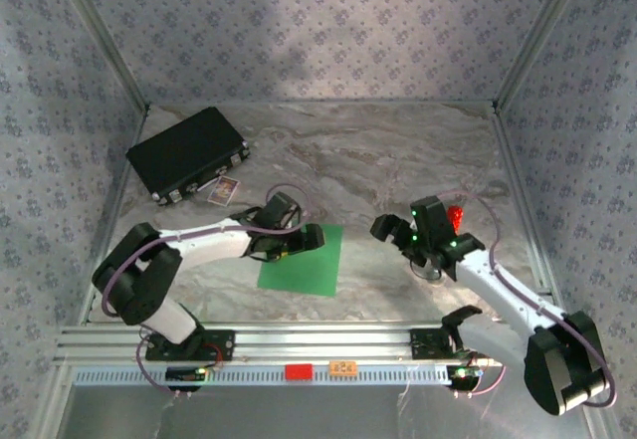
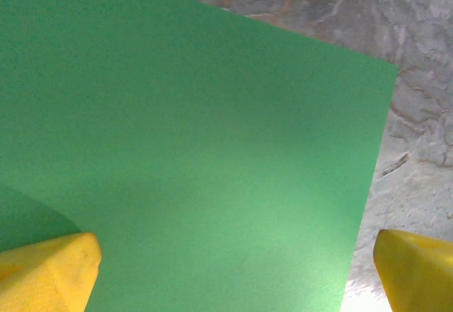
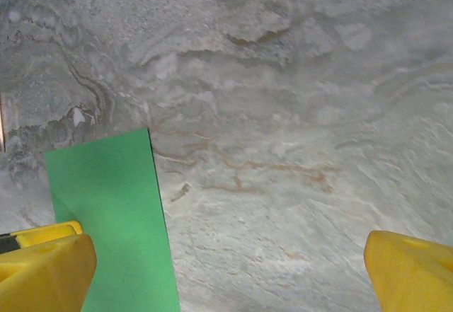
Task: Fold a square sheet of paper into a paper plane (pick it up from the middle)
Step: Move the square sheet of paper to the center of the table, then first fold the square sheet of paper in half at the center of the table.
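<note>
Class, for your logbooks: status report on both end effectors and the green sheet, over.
Left end effector open above square sheet of paper, nothing held. Right end effector open over bare table. Sheet flat, unfolded. Black case clear of it.

My yellow fingers (image 3: 42, 269) stand wide apart above the marbled tabletop (image 3: 297, 114), with green paper (image 3: 113, 213) lying flat at lower left.

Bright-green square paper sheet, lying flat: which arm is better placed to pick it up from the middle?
Left, probably. The left tool hangs open right above the sheet, while the right tool stands open off its right side, mostly over marbled table.
</note>
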{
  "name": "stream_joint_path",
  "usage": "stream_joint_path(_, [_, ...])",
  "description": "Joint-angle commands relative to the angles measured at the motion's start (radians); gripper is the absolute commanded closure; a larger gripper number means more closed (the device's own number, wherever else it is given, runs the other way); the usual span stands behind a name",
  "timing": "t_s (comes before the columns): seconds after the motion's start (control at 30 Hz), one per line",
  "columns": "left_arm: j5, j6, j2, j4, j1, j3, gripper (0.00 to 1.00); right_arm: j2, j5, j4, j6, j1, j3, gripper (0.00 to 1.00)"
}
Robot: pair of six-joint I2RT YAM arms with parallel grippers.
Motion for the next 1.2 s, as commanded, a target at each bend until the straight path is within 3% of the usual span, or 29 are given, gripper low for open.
stream_joint_path(0.0, [-0.154, -0.130, 0.030, -0.011, -0.055, 0.034, 0.00, -0.075, 0.021, -0.007, 0.027, -0.002, -0.034, 0.01])
stream_joint_path(0.23, [-0.331, 0.058, -0.003, -0.274, -0.102, 0.234, 0.00, -0.165, -0.033, -0.104, -0.106, -0.060, 0.009, 0.01])
stream_joint_path(0.33, [-0.258, 0.184, -0.028, -0.305, -0.093, 0.234, 0.00, -0.168, -0.087, -0.106, -0.123, -0.082, 0.011, 0.01])
stream_joint_path(0.43, [-0.153, 0.226, -0.016, -0.367, -0.084, 0.246, 0.00, -0.167, -0.114, -0.100, -0.129, -0.087, 0.004, 0.01])
stream_joint_path(0.7, [-0.117, 0.174, 0.092, -0.502, -0.096, 0.298, 0.06, -0.167, -0.178, -0.094, -0.137, -0.087, -0.014, 0.01])
stream_joint_path(1.17, [-0.083, 0.071, 0.225, -0.430, -0.115, 0.337, 0.07, -0.174, -0.139, -0.154, -0.146, -0.108, -0.017, 0.01])
